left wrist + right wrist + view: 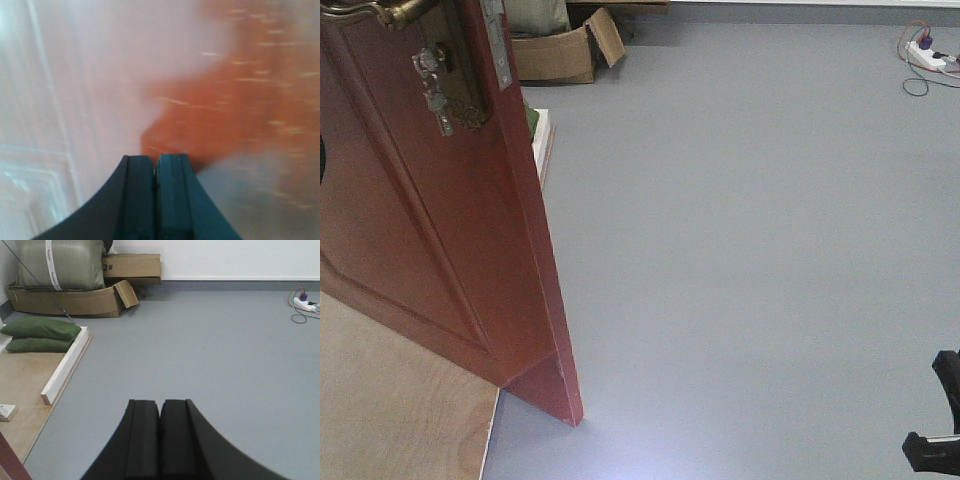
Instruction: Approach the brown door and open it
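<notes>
The brown door (430, 230) stands ajar at the left of the front view, its free edge swung out over the grey floor (750, 250), with the brass lever handle (380, 12) and the lock plate with silver keys (438, 90) near the top left. Its lower corner sits where a light wooden platform (400, 410) meets the floor. At the far wall lie cardboard boxes (75, 295), a large green sack (60, 262) and two green sandbags (40, 335) beside a white wooden beam (67, 365). A power strip (302, 303) with cables lies far right. The left pincer (155, 195) is pressed together, close to the blurred door panel. The right pincer (160, 440) is also pressed together, over bare floor.
</notes>
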Tool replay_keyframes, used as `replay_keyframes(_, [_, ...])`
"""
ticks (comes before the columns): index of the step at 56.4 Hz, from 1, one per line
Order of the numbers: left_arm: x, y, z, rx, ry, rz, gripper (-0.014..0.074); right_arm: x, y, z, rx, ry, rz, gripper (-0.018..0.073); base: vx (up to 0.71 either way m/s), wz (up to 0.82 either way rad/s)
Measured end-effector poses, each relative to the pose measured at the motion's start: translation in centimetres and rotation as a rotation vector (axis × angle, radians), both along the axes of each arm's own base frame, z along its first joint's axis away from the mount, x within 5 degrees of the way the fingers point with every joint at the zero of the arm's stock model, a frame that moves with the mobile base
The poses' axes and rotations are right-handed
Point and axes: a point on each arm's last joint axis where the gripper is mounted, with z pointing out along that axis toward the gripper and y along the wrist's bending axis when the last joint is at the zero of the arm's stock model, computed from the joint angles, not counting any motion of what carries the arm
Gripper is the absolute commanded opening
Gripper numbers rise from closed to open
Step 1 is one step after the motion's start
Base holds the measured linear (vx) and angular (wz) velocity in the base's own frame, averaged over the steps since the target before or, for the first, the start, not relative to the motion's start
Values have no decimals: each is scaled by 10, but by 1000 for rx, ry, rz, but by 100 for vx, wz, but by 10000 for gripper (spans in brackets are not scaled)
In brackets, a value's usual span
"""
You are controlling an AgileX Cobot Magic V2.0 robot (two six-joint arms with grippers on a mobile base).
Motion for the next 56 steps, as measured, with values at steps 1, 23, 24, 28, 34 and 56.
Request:
replay_keyframes(1, [0,0,0,0,0,0,-6,0,0,0,0,0,0,0,16,-3])
replay_keyframes(23, [0,0,0,0,0,0,-6,0,0,0,0,0,0,0,17,-4])
replay_keyframes(24, [0,0,0,0,0,0,-6,0,0,0,0,0,0,0,18,-4])
replay_keyframes(28, [0,0,0,0,0,0,-6,0,0,0,0,0,0,0,18,-4])
replay_keyframes(34, [0,0,0,0,0,0,-6,0,0,0,0,0,0,0,19,-4])
replay_keyframes(56, [0,0,0,0,0,0,-6,0,0,0,0,0,0,0,21,1])
